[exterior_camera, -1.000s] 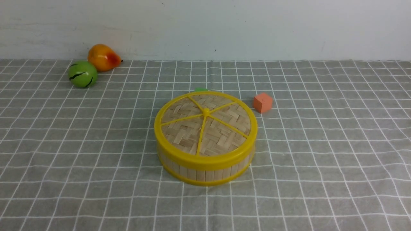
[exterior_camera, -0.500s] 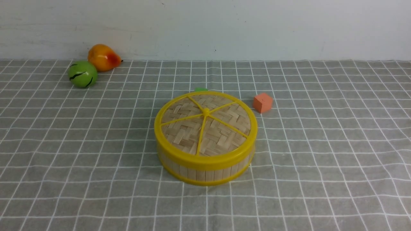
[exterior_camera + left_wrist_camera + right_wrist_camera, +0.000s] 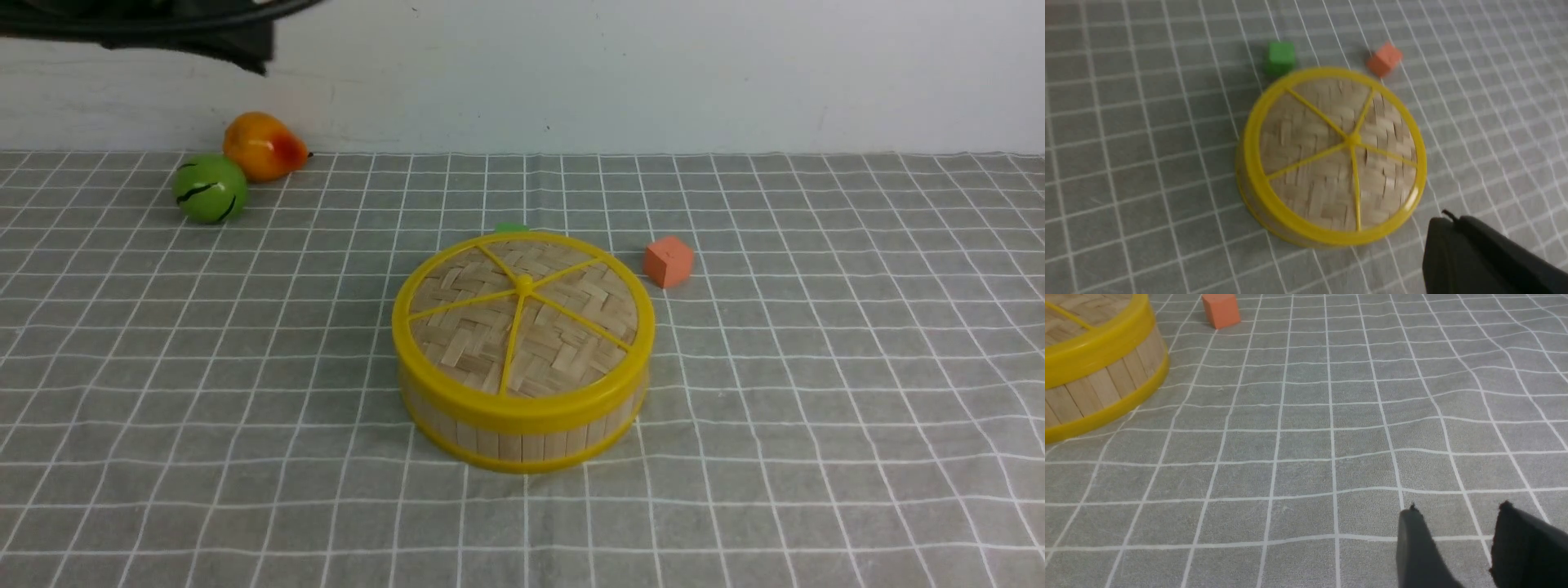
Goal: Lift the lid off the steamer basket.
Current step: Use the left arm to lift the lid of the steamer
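The lid, a woven bamboo disc with a yellow rim and spokes, sits closed on the steamer basket at the middle of the checked cloth. In the left wrist view the lid lies below and ahead of my left gripper, whose black fingers are pressed together, empty, high above the cloth and beside the rim. In the right wrist view my right gripper is open and empty low over bare cloth, well to the right of the basket. Neither gripper touches the lid.
An orange cube sits just behind and right of the basket. A green cube sits right behind it, mostly hidden in the front view. A green ball and an orange pear-shaped fruit lie far back left. Part of the left arm crosses the top left corner.
A dark part of the left arm has come into the top left corner of the front view. The basket, the lid and the other things have not moved.
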